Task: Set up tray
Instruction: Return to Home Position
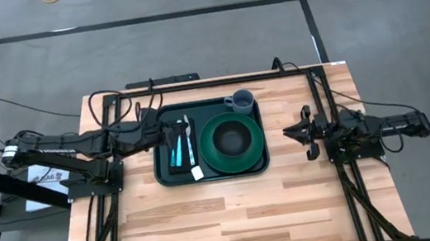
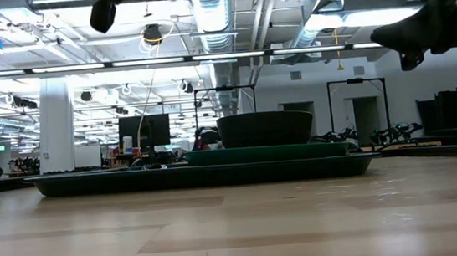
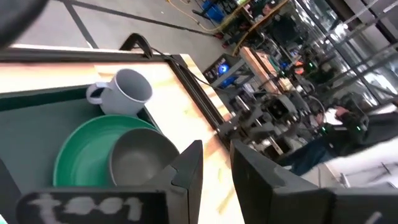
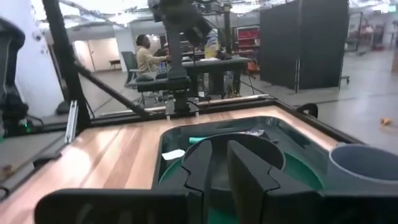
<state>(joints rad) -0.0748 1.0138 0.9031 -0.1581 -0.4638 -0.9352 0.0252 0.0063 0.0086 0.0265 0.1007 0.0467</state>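
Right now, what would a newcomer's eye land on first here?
The dark green tray mid-table, holding a green plate with a bowl, a grey mug at one corner and blue cutlery on a black napkin. The left gripper hovers over the napkin; the right gripper waits right of the tray.

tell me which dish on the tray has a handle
The grey-blue mug, upright in the tray's top-right corner in the high view. The green plate and the dark bowl sitting on it have no handle.

Tray (image 1: 205, 112), 1. Green plate (image 1: 209, 148), 1. Dark bowl (image 1: 232, 139), 1. Grey mug (image 1: 241, 99), 1. Black napkin (image 1: 175, 167), 1. Cutlery pieces (image 1: 177, 149): number unclear.
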